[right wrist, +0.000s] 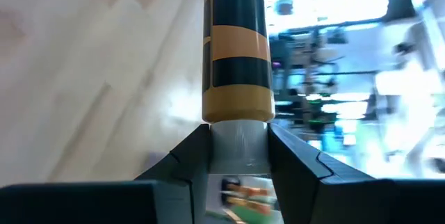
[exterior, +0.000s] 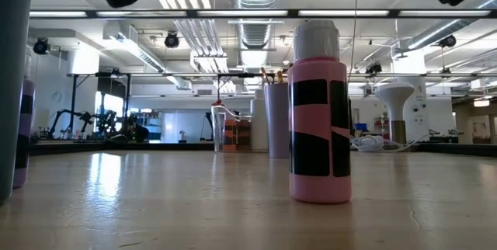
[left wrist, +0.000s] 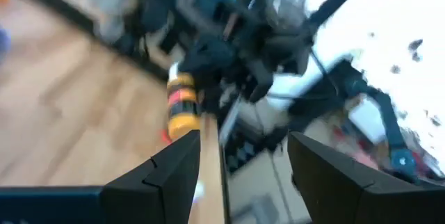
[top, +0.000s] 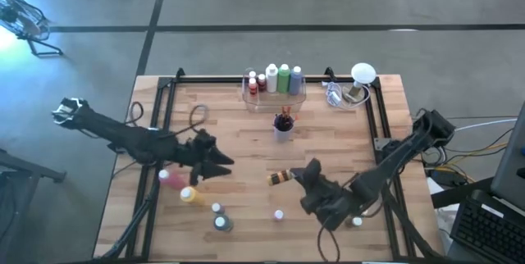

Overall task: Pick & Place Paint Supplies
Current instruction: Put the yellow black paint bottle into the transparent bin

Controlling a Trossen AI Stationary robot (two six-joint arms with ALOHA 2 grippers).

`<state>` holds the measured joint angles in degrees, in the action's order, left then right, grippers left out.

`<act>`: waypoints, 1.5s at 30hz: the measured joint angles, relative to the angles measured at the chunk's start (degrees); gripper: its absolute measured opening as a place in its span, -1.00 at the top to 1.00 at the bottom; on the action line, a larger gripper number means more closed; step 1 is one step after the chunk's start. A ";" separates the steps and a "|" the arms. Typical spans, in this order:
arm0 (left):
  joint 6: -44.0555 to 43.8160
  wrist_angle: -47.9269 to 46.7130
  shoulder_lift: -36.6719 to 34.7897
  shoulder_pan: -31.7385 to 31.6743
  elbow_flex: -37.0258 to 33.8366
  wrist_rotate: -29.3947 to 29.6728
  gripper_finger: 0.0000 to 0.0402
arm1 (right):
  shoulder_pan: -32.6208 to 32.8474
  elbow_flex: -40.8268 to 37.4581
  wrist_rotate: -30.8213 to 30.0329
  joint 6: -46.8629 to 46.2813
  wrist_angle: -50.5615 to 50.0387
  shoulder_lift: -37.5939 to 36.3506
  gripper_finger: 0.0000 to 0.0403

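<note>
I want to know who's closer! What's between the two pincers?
From above, the right pincer grips a yellow-and-black bottle; bare wood lies between it and the open left pincer.

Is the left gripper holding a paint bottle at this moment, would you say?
No, the left gripper stands open and empty, while the right gripper grips the yellow-and-black bottle.

Tray (top: 274,93) of tall bottles at the table's (top: 238,157) far edge, cup of brushes (top: 283,125) just before it, small bottles (top: 190,194) scattered along the near side, left hand (top: 221,161) above them, right hand (top: 302,174) holding a striped bottle (top: 280,177) at mid-table
</note>
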<state>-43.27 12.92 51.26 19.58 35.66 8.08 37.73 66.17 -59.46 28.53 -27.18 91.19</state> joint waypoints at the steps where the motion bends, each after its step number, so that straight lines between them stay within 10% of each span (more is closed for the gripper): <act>1: -0.80 -3.63 1.65 -1.24 2.25 -2.16 -0.11 | 0.48 0.75 -1.47 1.29 -0.07 1.29 0.44; 14: -5.24 -22.13 18.91 -10.78 23.11 -20.28 -0.11 | 2.17 6.55 -13.05 12.60 0.07 11.44 0.44; 45: -1.44 -20.64 40.37 -16.48 32.56 -45.27 -0.11 | 2.15 8.37 -12.10 16.13 2.71 11.24 0.44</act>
<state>-44.71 -7.72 91.63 3.09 68.23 -37.19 39.88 74.54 -71.56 44.66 -24.47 102.43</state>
